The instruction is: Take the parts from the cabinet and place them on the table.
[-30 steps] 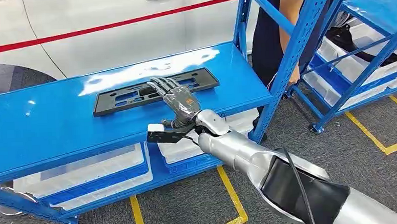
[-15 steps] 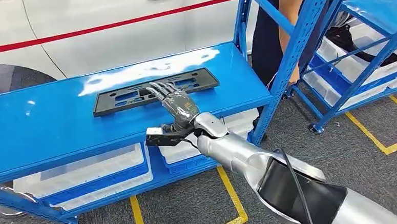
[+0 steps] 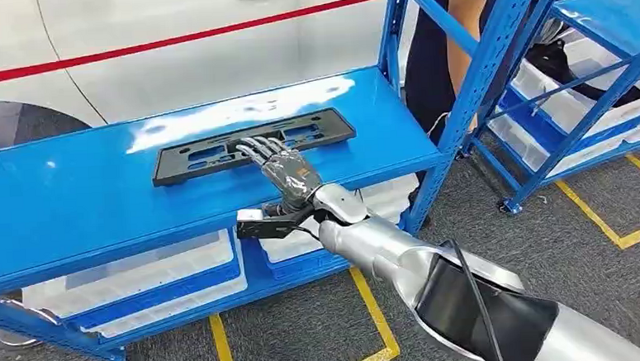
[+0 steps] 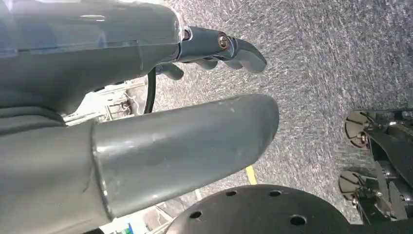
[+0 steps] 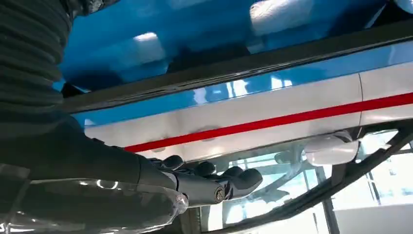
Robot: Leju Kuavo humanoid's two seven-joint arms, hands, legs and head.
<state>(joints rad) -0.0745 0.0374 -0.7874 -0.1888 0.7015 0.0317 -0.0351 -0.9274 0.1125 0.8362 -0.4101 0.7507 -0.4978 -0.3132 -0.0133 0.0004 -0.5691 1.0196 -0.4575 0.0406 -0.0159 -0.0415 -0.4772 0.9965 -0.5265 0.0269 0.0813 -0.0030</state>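
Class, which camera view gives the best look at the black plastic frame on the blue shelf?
The head view: the whole black frame lies flat on the blue shelf, the right hand over its near edge. The right wrist view gives a thin dark edge-on strip.

A black part (image 3: 253,145) lies on the glossy blue counter (image 3: 86,201), under a dark grey robot hand (image 3: 287,167), beside a white car (image 3: 169,39) striped red.
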